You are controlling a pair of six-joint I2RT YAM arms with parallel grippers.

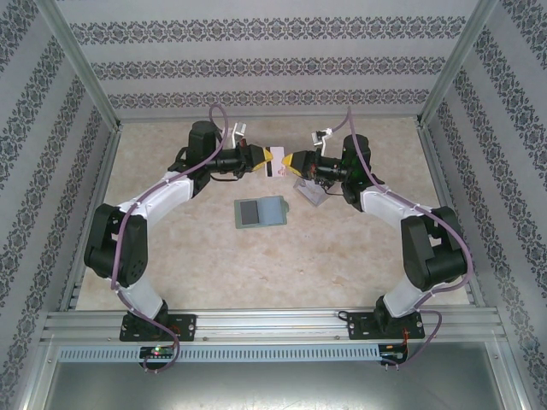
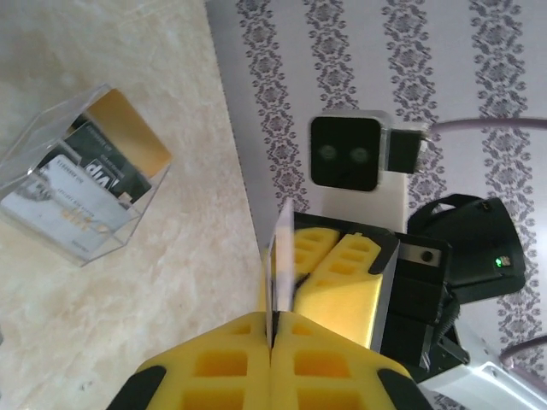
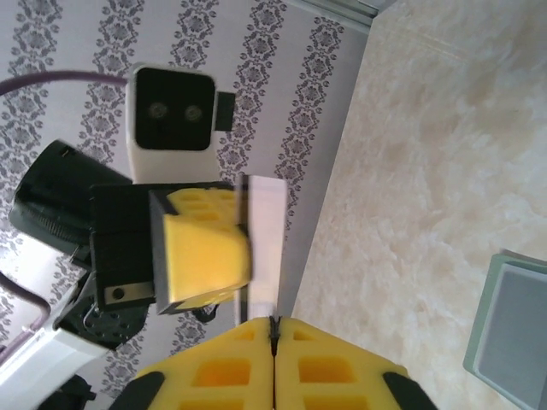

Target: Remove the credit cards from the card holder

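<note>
Marbled table, patterned walls. Above it, the left gripper [image 1: 267,159] is clamped on one card [image 1: 277,162]. The right gripper [image 1: 291,161] is at the opposite edge, jaws slightly apart. The holder [image 1: 261,211] lies open below, with a clear box [image 1: 309,190] to its right. Confirm the right grip is firm before the left releases, and avoid twisting the card.

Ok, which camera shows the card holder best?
Top external: the card holder lies whole and open, with nothing covering it. The right wrist view catches just a cropped part of it at the frame's right edge.
</note>
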